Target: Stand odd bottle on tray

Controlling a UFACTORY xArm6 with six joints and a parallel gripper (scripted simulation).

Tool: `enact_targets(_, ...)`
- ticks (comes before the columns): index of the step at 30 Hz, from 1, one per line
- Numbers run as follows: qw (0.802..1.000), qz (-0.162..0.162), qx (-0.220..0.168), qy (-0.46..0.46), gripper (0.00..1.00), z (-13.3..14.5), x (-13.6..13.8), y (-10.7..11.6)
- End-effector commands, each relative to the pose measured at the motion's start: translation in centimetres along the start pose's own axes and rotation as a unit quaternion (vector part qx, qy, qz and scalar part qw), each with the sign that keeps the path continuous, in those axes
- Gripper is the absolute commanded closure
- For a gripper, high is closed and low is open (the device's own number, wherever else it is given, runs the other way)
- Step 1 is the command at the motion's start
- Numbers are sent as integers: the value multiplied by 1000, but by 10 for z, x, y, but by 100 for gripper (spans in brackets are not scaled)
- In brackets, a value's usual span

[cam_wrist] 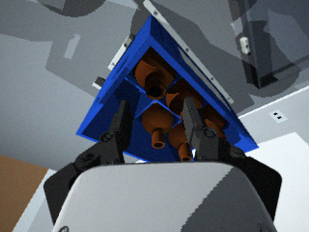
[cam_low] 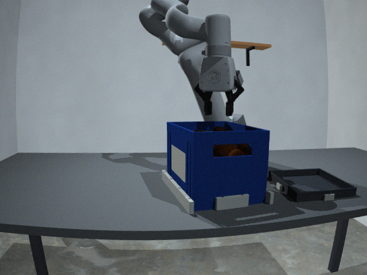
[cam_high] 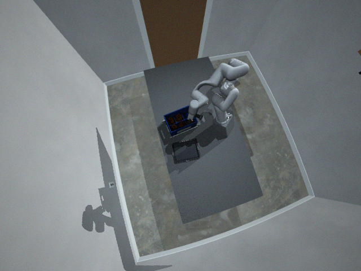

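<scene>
The blue crate [cam_high: 174, 133] [cam_low: 231, 177] [cam_wrist: 164, 41] stands level on the table. Several brown bottles stand in it: one [cam_wrist: 154, 72] at the far corner, one [cam_wrist: 156, 117] near the middle, one [cam_wrist: 180, 135] beside that, and others partly behind the right finger. The compartment at the left in the wrist view shows no bottle. Neck differences are too small to tell. My gripper [cam_low: 218, 112] [cam_wrist: 156, 108] is open and empty, fingertips above the crate's rim. The black tray [cam_high: 186, 159] [cam_low: 311, 195] [cam_wrist: 251, 68] lies level beside the crate with nothing on it.
Pale blocks [cam_low: 178, 192] [cam_low: 231, 201] stand against the crate's foot. Small pale blocks [cam_low: 328, 196] sit at the tray's sides. The crate stands near an edge of the grey table [cam_high: 215, 180] [cam_low: 89, 192]. A wooden shelf [cam_low: 252, 45] is on the wall behind the arm.
</scene>
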State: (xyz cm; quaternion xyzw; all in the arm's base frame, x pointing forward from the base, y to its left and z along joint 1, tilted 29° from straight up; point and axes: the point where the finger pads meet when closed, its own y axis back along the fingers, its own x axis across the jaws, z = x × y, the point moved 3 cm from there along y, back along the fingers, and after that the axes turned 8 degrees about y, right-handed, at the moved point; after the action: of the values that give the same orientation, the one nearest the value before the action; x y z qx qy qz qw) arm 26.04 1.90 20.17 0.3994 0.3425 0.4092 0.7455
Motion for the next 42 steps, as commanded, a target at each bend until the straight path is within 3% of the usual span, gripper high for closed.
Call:
enact_targets(1, 1000, 0, -1, -1, 35, 0, 0, 14)
enact_targets(17, 1000, 0, -1, -1, 35, 0, 0, 31)
enact_targets(18, 1000, 0, -1, -1, 100, 0, 0, 31)
enact_targets(42, 1000, 0, -1, -1, 100, 0, 0, 31)
